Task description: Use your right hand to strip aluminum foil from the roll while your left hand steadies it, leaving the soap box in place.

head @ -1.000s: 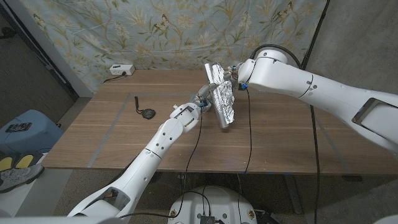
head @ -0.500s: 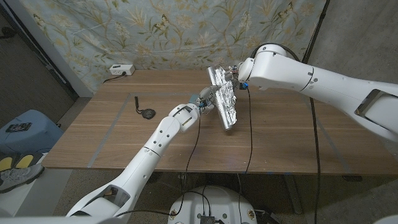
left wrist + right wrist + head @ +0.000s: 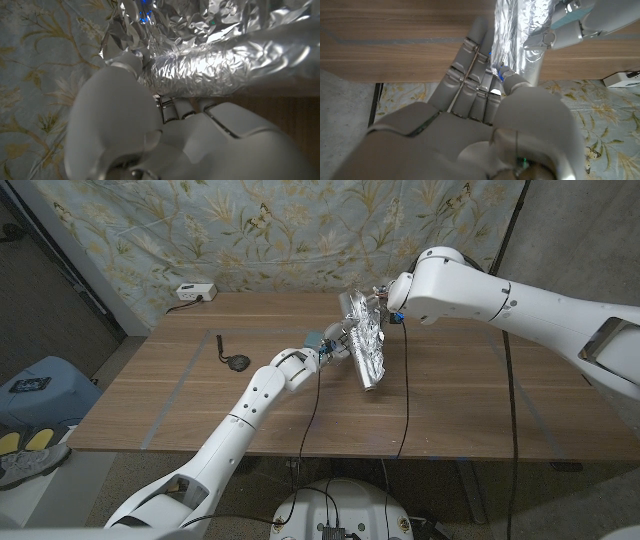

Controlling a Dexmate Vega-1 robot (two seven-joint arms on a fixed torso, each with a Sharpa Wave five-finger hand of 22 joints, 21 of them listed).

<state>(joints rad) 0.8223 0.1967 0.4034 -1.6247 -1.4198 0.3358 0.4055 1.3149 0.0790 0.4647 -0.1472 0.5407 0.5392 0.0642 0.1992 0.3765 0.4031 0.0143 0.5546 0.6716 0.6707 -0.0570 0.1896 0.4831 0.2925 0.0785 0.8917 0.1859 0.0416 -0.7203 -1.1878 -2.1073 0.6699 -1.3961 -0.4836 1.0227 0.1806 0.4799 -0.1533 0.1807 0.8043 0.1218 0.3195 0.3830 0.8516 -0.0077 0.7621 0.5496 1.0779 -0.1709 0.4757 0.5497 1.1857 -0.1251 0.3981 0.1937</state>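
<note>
The foil roll (image 3: 369, 372) stands tilted above the table's middle, its lower end near the wood. A crinkled sheet of foil (image 3: 362, 330) hangs off it. My left hand (image 3: 331, 346) grips the roll from the left side; in the left wrist view its fingers (image 3: 125, 67) wrap the roll (image 3: 225, 70) near one end. My right hand (image 3: 381, 302) pinches the sheet's upper edge, and the right wrist view shows its fingers (image 3: 470, 65) against the foil (image 3: 512, 25). A small teal thing (image 3: 312, 339) sits by my left hand; I cannot tell whether it is the soap box.
A small black object with a strap (image 3: 235, 361) lies on the table's left part. At the back left edge is a white power strip (image 3: 195, 292). Black cables hang over the table's front edge (image 3: 400, 450). A flowered cloth (image 3: 300, 230) hangs behind.
My right hand has drawn the foil's upper edge a little to the right, and the sheet is about as wide as before. The left hand has shifted slightly right with the roll.
</note>
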